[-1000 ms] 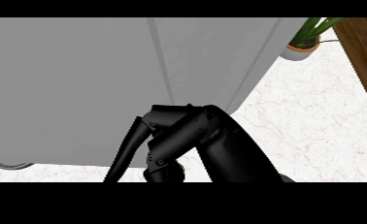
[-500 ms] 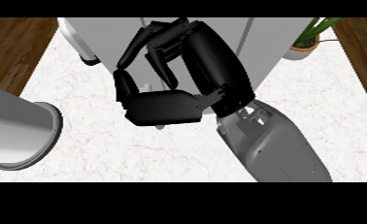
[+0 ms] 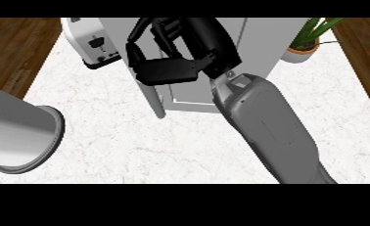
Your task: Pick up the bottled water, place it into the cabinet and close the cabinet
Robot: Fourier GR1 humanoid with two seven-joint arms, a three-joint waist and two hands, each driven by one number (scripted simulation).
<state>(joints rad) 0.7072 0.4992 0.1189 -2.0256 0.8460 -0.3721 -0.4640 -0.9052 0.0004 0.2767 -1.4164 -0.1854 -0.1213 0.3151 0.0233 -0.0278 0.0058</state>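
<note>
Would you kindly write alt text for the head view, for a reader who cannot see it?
The robot's right hand, black on a grey forearm, reaches with curled fingers over the front of a light grey cabinet on a white marble counter. A white toaster stands at the cabinet's left, a potted green plant at its right, and a grey metal cylinder sits at the left edge.

Smooth grey forearm (image 3: 271, 127); glossy black right hand (image 3: 180, 49), segmented black fingers (image 3: 145, 34).

No readable text, labels or numbers, as far as visible
</note>
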